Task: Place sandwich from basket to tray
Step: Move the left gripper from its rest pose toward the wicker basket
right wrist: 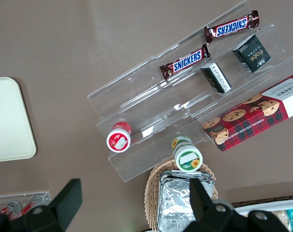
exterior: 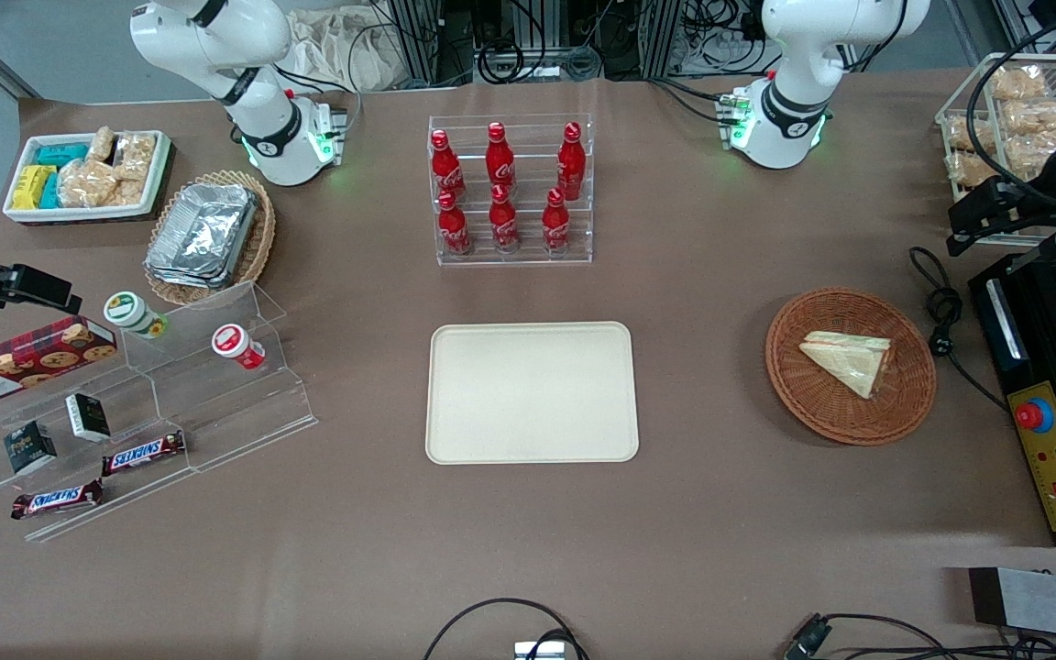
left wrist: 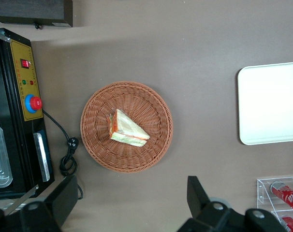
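Your table (exterior: 720, 513) is covered in brown cloth. Readable writing: two Snickers bars (exterior: 143, 452) on the clear stepped stand (exterior: 216, 403), a Walkers cookie box (exterior: 24, 359) in red tartan above them, and red Coca-Cola bottles (exterior: 502, 188) in the acrylic rack. The sandwich (exterior: 849, 358) lies flat in the reddish-brown wicker basket (exterior: 789, 385), toward the working arm's end; the cream tray (exterior: 532, 391) sits bare mid-table, well apart from the basket. Your gripper (left wrist: 132, 203) hangs high above the table, pointing down just beside the basket, fingers (left wrist: 198, 195) spread wide with nothing between them
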